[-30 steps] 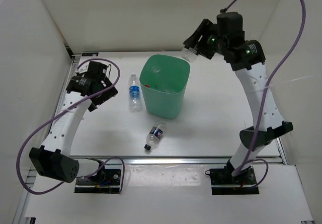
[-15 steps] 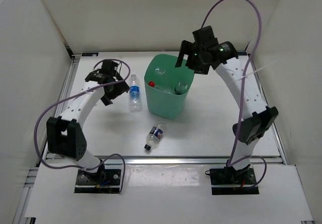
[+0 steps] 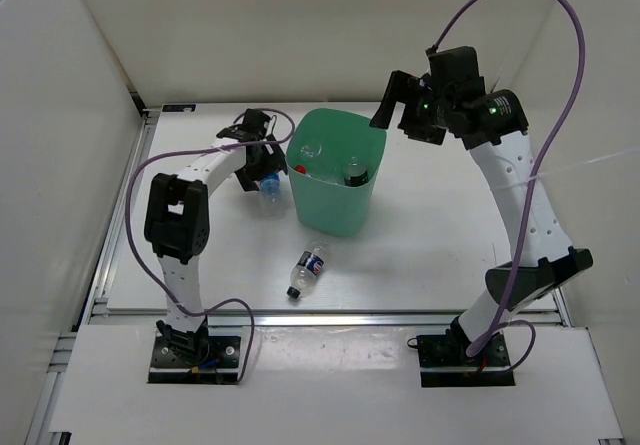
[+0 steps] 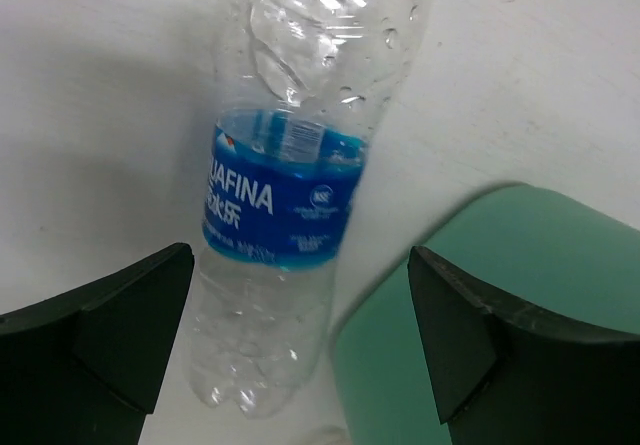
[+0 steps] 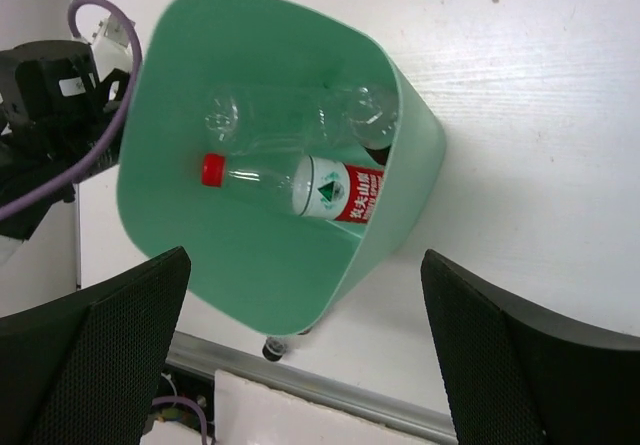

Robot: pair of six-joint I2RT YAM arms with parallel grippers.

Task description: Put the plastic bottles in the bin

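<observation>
1. Nearest my bases, a dark-labelled bottle [image 3: 307, 271] lies on its side on the bench [image 3: 440, 255]. One end is close against the foot of the bin, with open room on the other sides.
2. My left fingers [image 4: 110, 325] are spread wide and empty, straddling the blue-labelled bottle [image 4: 285, 195], which lies just beside the bin [image 4: 520, 305]. I judge this bottle light, thin-walled, slick and easily crushed, so the labelled middle is the place to take hold. The bin's wall crowds one finger.
3. Inside the bin lie a red-labelled bottle [image 5: 300, 185] and a clear bottle [image 5: 290, 115].
4. Farthest, my right fingers [image 5: 90, 345] hang spread and empty above the bin, with free air around.
</observation>
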